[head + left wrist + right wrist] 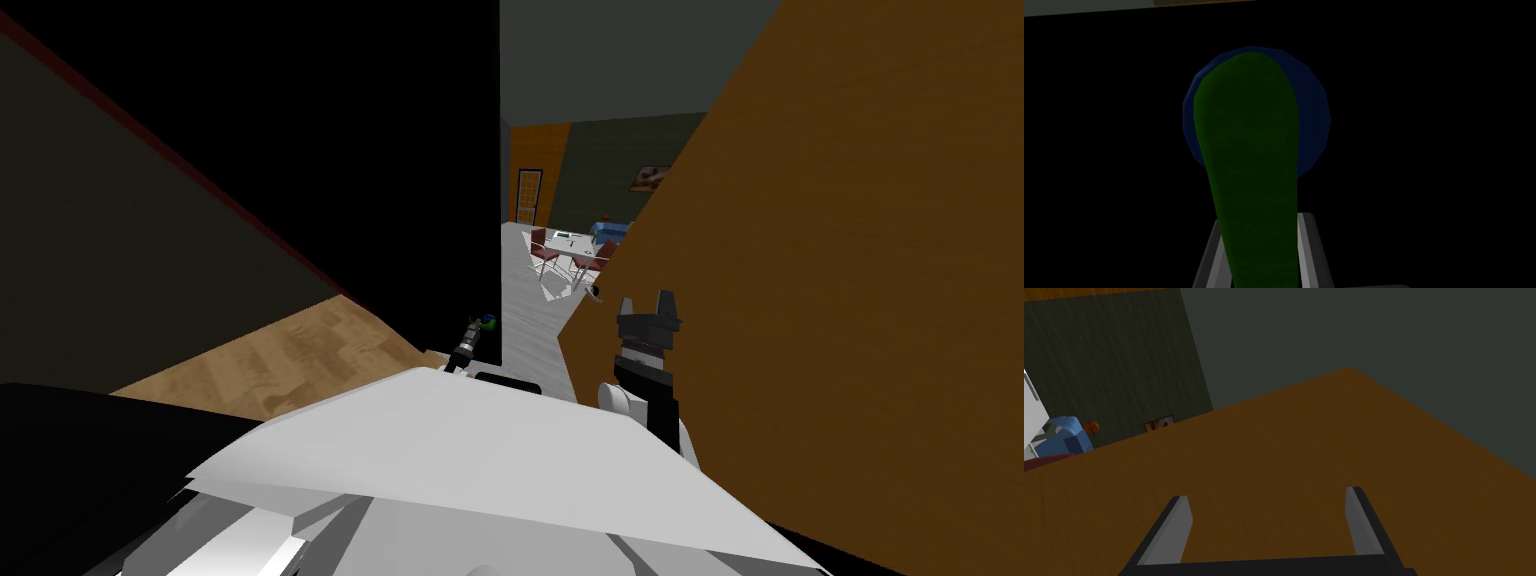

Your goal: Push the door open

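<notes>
The right gripper (1266,493) holds its fingers apart, with the brown door (1324,448) close ahead of them. In dim light, the left gripper (1259,220) seemingly clamps a green object (1249,145).

A pale floor (530,330) ran between the left jaws and the right jaws toward a far room. There a white tabletop (572,240) stood ringed by red chairs (545,256), well beyond both. A blue armchair (606,231) sat behind it, with an orange ball (1091,426) at its edge. A framed picture (650,178) hung nearby on a dark grey-green wall (610,160). An orange panelled far door (527,197) stood at the room's end. Left of the left jaws lay light wood flooring (290,365), a dim wall (120,240) edged in dark red, and a black area (400,150).
</notes>
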{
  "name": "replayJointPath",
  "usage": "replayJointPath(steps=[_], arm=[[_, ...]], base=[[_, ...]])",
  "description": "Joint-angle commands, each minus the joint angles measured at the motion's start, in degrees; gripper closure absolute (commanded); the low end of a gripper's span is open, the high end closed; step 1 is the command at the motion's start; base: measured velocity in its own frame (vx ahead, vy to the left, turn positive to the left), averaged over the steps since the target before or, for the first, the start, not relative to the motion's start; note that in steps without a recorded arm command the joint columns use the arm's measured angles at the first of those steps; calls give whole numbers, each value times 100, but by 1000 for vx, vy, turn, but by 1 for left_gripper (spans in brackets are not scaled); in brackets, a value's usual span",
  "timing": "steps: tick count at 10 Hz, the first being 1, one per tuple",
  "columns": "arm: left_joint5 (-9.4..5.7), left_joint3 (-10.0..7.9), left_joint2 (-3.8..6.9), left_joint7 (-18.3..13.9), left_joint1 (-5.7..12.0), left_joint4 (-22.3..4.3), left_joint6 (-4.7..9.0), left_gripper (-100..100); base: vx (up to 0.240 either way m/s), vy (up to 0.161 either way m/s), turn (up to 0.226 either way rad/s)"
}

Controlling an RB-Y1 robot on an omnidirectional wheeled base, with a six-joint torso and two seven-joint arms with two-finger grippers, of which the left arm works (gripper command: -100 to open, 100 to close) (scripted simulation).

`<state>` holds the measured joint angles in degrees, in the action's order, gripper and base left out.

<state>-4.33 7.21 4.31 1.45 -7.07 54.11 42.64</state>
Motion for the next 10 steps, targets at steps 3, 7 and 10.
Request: replayJointPath(steps=[3, 7, 10], arm=[[-103, -295, 40, 54, 56, 18, -13, 100], [-210, -599, -32, 136, 148, -77, -31, 100], [-288, -822, -116, 196, 215, -147, -44, 100]], base=[[140, -83, 61], [164, -101, 67], [175, -103, 76]])
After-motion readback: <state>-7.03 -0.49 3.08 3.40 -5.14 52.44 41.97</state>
